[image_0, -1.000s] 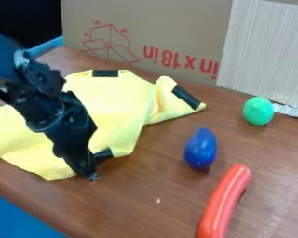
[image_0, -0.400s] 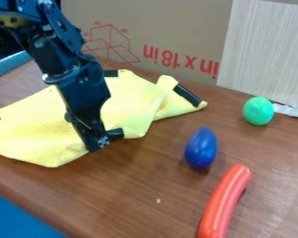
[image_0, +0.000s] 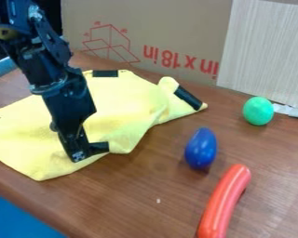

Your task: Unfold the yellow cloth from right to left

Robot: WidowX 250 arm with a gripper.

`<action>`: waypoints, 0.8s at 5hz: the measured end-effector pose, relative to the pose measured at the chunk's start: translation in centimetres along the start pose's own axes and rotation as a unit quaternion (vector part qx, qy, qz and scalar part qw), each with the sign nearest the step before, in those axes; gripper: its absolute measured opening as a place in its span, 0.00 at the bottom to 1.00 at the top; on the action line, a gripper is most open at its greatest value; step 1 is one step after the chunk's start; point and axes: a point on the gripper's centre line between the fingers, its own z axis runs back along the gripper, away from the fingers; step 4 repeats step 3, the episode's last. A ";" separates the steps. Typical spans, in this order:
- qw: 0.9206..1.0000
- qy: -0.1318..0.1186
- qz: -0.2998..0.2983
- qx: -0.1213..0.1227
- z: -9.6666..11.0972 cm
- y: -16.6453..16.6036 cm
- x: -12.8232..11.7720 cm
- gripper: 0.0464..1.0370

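containers: a brown printed cardboard panel (image_0: 176, 28) stands behind the table (image_0: 130, 204); whether it forms part of a box, and what that might hold, cannot be told

compared with the previous frame, the black two-finger claw (image_0: 78, 156) has shifted down and to the left in the view. the black strip (image_0: 99, 148) at the cloth's near corner has moved the same way, and the lower left edge of the cloth now lies nearer the front of the table. the blue egg-shaped object (image_0: 200, 148), the green egg-shaped object (image_0: 258, 111) and the curved red-orange sausage-shaped object (image_0: 223, 202) have kept their places

the claw is found closed on the near corner of the soft yellow cloth (image_0: 123, 102), beside the black strip. the cloth lies creased on the left part of the table, left of the blue object. its long axis runs from lower left to upper right in the view; its narrow rounded end, which bears another black strip, points right, towards the green object
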 end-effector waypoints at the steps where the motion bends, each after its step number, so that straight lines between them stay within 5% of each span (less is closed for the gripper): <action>1: 0.999 0.011 -0.033 -0.013 0.0 0.0 -0.9 0.02; 2: 0.997 0.024 -0.057 -0.044 0.6 -0.2 -1.5 0.05; 3: 0.996 0.021 -0.061 -0.061 1.9 0.2 -1.3 0.22; 4: 0.996 0.021 -0.061 -0.061 1.9 0.2 -1.3 0.22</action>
